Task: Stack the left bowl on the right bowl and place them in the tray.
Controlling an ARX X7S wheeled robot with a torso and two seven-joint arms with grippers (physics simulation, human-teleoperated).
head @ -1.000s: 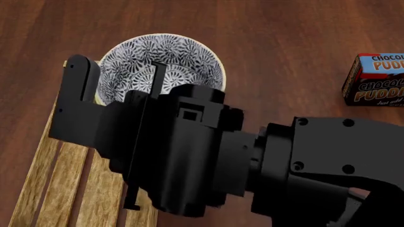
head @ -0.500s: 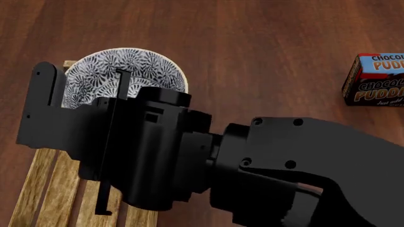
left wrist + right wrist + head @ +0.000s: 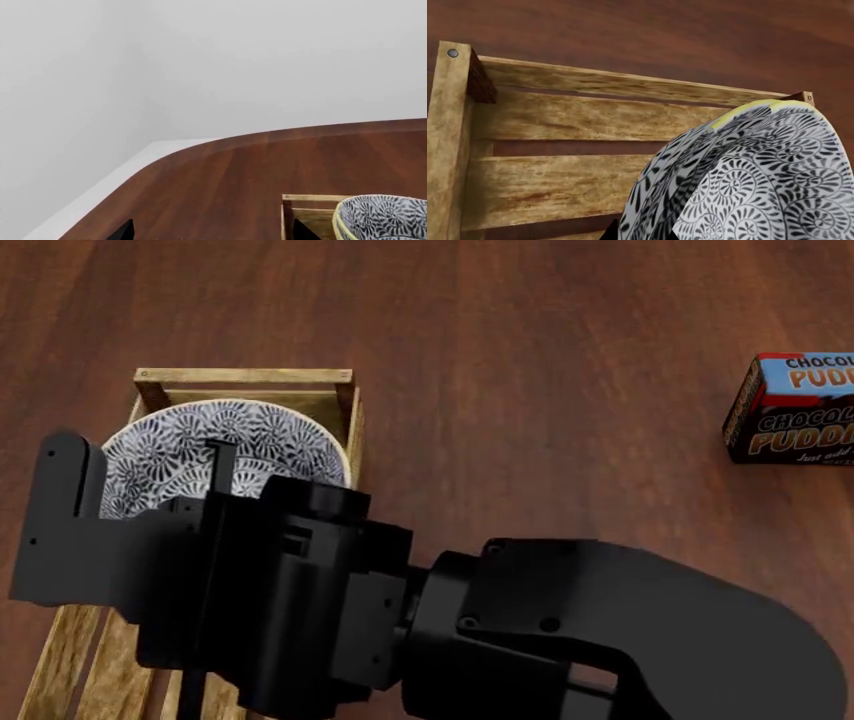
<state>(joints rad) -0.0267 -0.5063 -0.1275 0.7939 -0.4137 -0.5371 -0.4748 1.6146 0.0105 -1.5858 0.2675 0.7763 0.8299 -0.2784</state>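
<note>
The right arm reaches across the dark wooden tabletop (image 3: 561, 360) from about 5 o'clock in the head view, and its black pincer (image 3: 134, 500) pinches the near rim of a patterned bowl (image 3: 220, 455), 1 finger outside the rim at 9 o'clock and a thin finger inside the bowl. The bowl is black and white with a fan pattern and a yellow edge; whether a second bowl sits beneath it I cannot tell.

The bowl hangs over the far end of the tray (image 3: 247, 376), a light-wood crate with slats and darker corner posts, whose far wall shows at 12 o'clock of the bowl. In the right wrist view the bowl (image 3: 747, 175) is tilted, close above the slats of the tray (image 3: 560, 125).

A blue chocolate pudding box (image 3: 794, 408) lies well apart at 3 o'clock.

The left pincer (image 3: 210, 232) shows only 2 dark fingertips set wide apart, holding nothing, with the tray's corner (image 3: 307, 207) and the bowl (image 3: 383, 217) nearby.
</note>
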